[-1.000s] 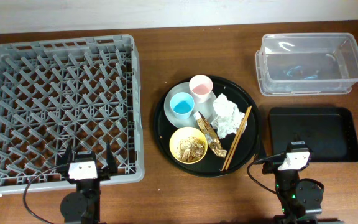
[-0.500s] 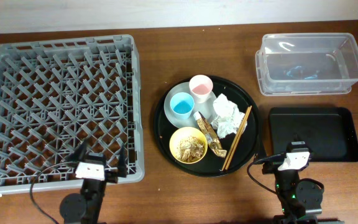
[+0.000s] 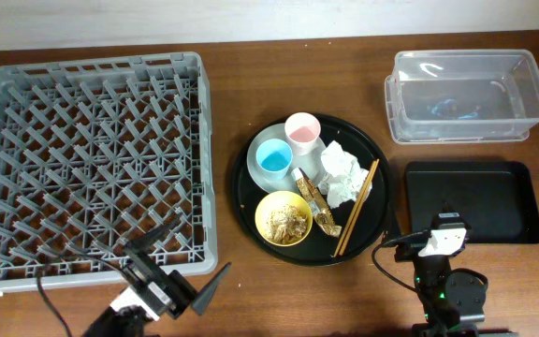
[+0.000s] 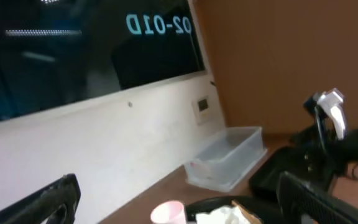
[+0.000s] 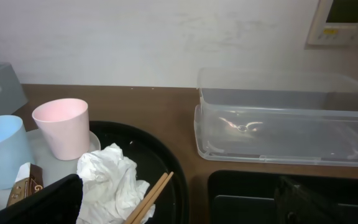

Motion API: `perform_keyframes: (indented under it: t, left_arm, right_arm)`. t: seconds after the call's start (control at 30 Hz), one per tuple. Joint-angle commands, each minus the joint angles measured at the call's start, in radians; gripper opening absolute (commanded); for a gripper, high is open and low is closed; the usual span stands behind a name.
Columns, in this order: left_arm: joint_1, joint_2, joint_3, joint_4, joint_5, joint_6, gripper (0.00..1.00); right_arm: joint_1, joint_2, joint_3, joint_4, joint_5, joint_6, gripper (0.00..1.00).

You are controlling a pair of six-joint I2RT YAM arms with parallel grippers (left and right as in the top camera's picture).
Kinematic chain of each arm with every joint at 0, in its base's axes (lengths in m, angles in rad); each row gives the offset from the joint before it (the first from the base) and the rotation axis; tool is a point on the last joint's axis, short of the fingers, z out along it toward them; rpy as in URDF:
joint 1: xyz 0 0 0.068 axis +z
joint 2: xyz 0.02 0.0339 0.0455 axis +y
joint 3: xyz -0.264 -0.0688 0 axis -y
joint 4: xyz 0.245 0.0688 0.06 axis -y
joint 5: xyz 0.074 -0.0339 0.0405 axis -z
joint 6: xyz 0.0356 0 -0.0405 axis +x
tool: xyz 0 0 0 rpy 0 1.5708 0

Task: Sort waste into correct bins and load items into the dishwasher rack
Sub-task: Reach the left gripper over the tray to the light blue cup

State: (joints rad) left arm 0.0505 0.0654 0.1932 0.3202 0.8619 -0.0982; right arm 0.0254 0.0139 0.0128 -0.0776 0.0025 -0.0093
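Observation:
On the round black tray (image 3: 372, 150) stand a pink cup (image 3: 301, 132) and a light blue cup (image 3: 273, 159) on a grey-white plate (image 3: 254, 161). Beside them lie a crumpled white tissue (image 3: 342, 174), a gold-brown wrapper (image 3: 316, 204), wooden chopsticks (image 3: 356, 208) and a yellow bowl (image 3: 284, 219) holding beige scraps. The grey rack (image 3: 92, 159) fills the left. My left gripper (image 3: 185, 260) stands open and empty at the rack's front right corner. My right gripper (image 5: 179, 183) is open and empty, held level above the shallow black tray's front left edge, facing the back wall.
The clear tub (image 3: 461, 95) stands at the back right, behind the shallow black tray. In the left wrist view the pink cup (image 4: 168, 213), the tub (image 4: 225, 157) and the right arm (image 4: 337, 124) show ahead. A wall closes the table's far side.
My left gripper has swung from over the rack's front edge to the right and turned toward the round tray. The right arm has not moved.

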Motion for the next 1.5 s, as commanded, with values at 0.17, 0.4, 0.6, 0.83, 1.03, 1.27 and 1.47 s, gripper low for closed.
perform_keyframes:
  t: [0.17,0.4,0.6,0.83,1.03,1.27,1.47]
  left_arm:
    - [0.005,0.681,0.847,-0.715,0.319,0.199,0.99]
    - [0.0,1.07,1.096,-0.758,0.712,0.119,1.0]
    - [-0.11,1.12,1.104,-0.758,0.376,0.057,0.99]
    - [-0.47,1.237,1.352,-1.223,-0.551,0.187,0.99]
    - [-0.615,1.538,1.662,-1.574,-0.63,0.272,0.99]
    - [-0.676,1.678,1.662,-1.54,-0.616,0.273,0.99]
    - [-0.68,1.81,1.662,-1.444,-0.774,0.246,0.68]
  right_arm:
    - [-0.006,-0.01,-0.007,-0.005,0.006,-0.006,0.99]
    - [-0.006,-0.01,-0.007,-0.005,0.006,-0.006,0.99]
    - [-0.006,-0.01,-0.007,-0.005,0.006,-0.006,0.99]
    - [-0.006,-0.01,-0.007,-0.005,0.006,-0.005,0.99]
    - [-0.006,-0.01,-0.007,-0.005,0.006,-0.005,0.99]
    - [-0.006,-0.01,-0.007,-0.005,0.006,-0.006,0.99]
    - [-0.006,-0.01,-0.007,-0.005,0.006,-0.006,0.99]
